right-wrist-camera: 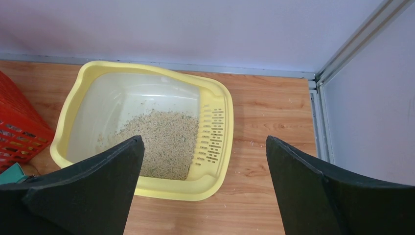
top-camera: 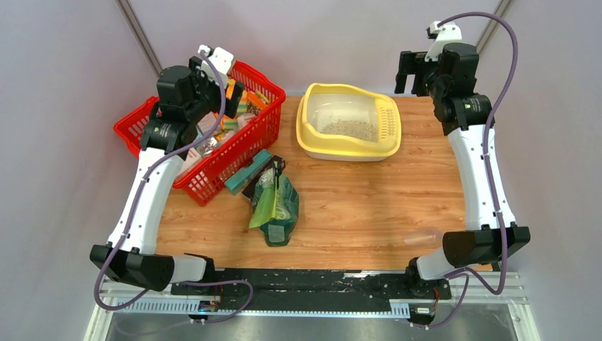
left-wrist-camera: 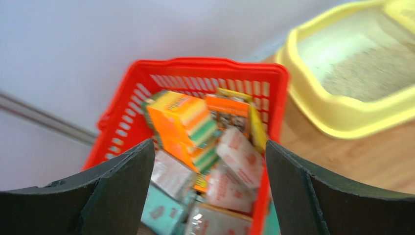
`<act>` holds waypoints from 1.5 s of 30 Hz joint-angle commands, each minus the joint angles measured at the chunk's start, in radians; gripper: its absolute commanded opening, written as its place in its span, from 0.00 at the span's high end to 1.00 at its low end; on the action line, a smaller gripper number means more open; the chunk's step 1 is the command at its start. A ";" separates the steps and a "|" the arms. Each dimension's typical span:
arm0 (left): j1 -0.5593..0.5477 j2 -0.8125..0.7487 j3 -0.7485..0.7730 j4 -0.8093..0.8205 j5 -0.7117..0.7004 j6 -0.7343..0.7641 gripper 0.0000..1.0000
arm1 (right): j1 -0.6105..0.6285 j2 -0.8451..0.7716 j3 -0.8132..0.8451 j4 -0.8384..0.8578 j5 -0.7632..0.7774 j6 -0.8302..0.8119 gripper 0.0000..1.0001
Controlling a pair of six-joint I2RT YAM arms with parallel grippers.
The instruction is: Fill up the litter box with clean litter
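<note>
The pale yellow litter box (top-camera: pixel 312 145) stands at the back middle of the wooden table, and a patch of beige clean litter (top-camera: pixel 349 129) lies in its white basin. In the right wrist view the litter box (right-wrist-camera: pixel 171 192) sits below and left, the litter (right-wrist-camera: pixel 166 142) against its perforated strip. My right gripper (right-wrist-camera: pixel 204 138) hangs open and empty above the box's right end, raised at the back right (top-camera: pixel 412 74). My left gripper (left-wrist-camera: pixel 208 147) is open and empty over the red basket, raised at the back left (top-camera: pixel 234 91).
A red mesh basket (top-camera: pixel 234 153) full of packets stands at the back left, the same basket (left-wrist-camera: pixel 205 66) under the left fingers. A teal box (top-camera: pixel 248 170) and a crumpled green bag (top-camera: pixel 273 202) lie on the table in front of it. Walls close in behind and beside.
</note>
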 commanded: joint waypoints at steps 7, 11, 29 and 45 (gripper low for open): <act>-0.088 -0.177 -0.170 -0.336 0.321 -0.165 0.17 | 0.002 -0.052 -0.089 -0.023 -0.207 -0.178 0.00; -0.160 -0.227 -0.273 -0.342 0.302 -0.190 0.17 | 0.007 -0.066 -0.112 -0.056 -0.281 -0.227 0.00; -0.404 -0.138 -0.296 -0.447 0.152 -0.188 0.19 | 0.010 -0.164 -0.239 -0.051 -0.232 -0.244 0.00; -0.547 -0.101 -0.364 -0.477 -0.029 -0.214 0.30 | 0.008 -0.196 -0.278 -0.043 -0.216 -0.262 0.00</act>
